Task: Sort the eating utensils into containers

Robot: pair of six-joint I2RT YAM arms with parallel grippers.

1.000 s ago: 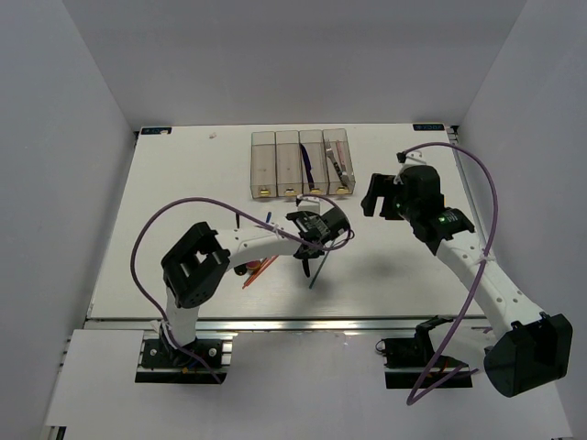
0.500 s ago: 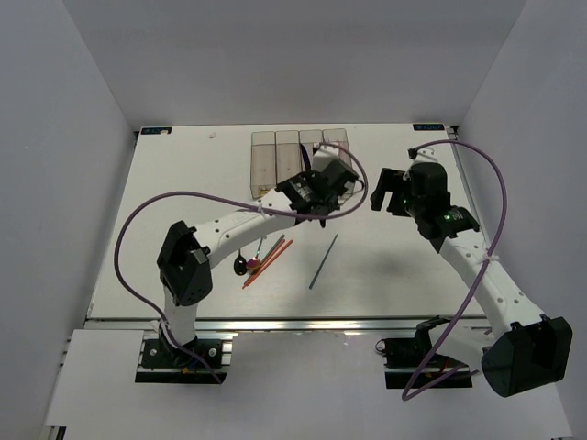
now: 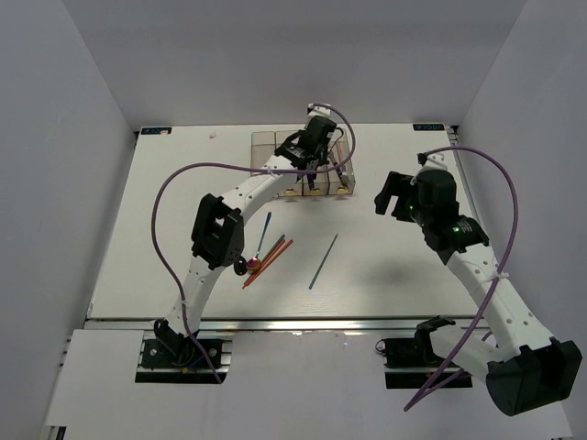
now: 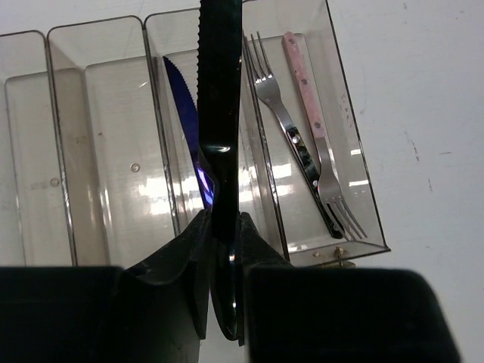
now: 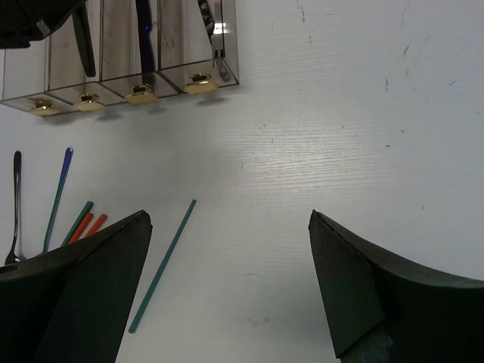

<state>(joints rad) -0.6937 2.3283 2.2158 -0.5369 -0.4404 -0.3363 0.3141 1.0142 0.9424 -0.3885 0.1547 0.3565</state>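
My left gripper point(image 4: 224, 236) has swung up from mid-frame to the bins point(image 4: 106, 151) at top centre. It's pinching a black knife point(image 4: 221, 76) above them, alongside the blue knife point(image 4: 180, 98). My right gripper point(image 5: 228, 227) is hanging wide open, mid-right.

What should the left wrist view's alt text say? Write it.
The left gripper grips a black serrated knife above a row of clear bins. One bin holds a blue knife, the right-end one two forks.

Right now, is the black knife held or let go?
Held: the left fingers pinch the black knife by its handle, serrated blade stretched over the bins.
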